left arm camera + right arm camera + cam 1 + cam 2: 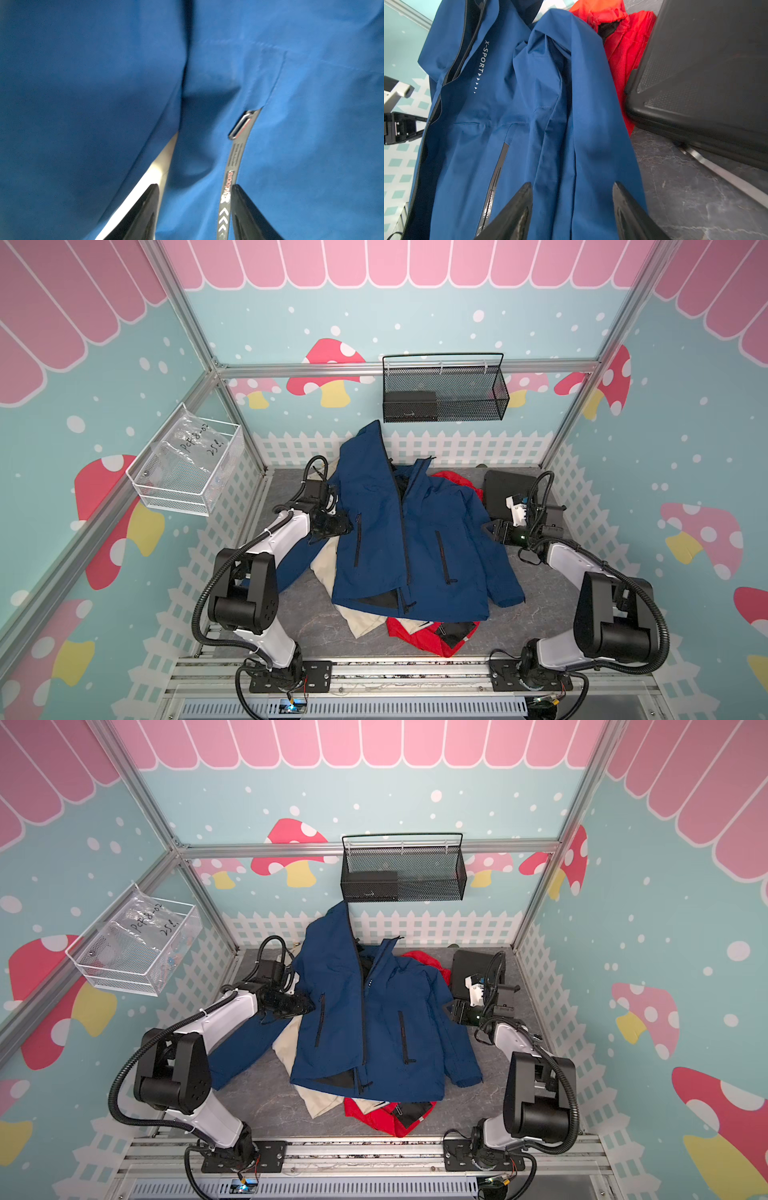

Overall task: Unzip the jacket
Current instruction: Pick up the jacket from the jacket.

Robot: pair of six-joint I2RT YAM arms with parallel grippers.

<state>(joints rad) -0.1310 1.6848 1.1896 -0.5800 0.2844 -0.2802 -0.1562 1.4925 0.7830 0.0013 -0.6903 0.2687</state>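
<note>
The blue jacket [386,531] lies front up in the middle of the table, as both top views show. Its main zipper [404,539] runs as a dark line down the chest; the collar gapes open and the hem is parted, showing black lining. My left gripper [347,526] sits at the jacket's left edge. In the left wrist view its jaws [194,186] are open over blue fabric, with a grey pocket zipper strip [234,158] beside one finger. My right gripper [488,529] is at the jacket's right side, open [572,184] over a fold of the sleeve.
A red garment [428,635] and a cream one [361,620] lie under the jacket. A black case [511,489] sits at the back right beside my right arm. A black mesh basket [444,389] hangs on the back wall and a white wire basket [187,472] on the left wall.
</note>
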